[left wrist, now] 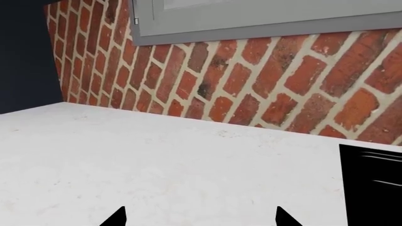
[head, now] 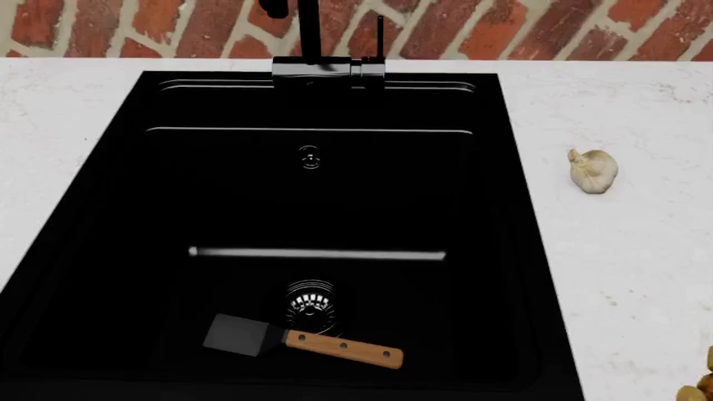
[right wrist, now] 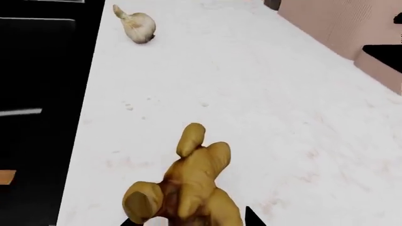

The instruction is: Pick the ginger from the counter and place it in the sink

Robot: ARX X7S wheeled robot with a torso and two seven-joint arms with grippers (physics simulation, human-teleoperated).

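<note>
The ginger (right wrist: 188,193), a knobby golden-brown root, lies low over the white counter (right wrist: 207,94), between the fingertips of my right gripper (right wrist: 189,220). The fingertips (right wrist: 253,217) sit against both its sides, narrower than an open spread. In the head view only a sliver of the ginger (head: 703,381) shows at the lower right corner, and neither gripper is seen there. The black sink (head: 100,251) fills the middle of that view, its edge also showing in the right wrist view (right wrist: 37,70). My left gripper (left wrist: 201,220) is open and empty over bare counter (left wrist: 157,160), beside the sink's edge (left wrist: 370,183).
A pale garlic bulb (head: 592,170) lies on the counter right of the sink, also in the right wrist view (right wrist: 135,26). A wooden-handled spatula (head: 300,338) lies in the basin by the drain (head: 309,299). The black faucet (head: 323,63) stands at the back before the brick wall (left wrist: 251,80).
</note>
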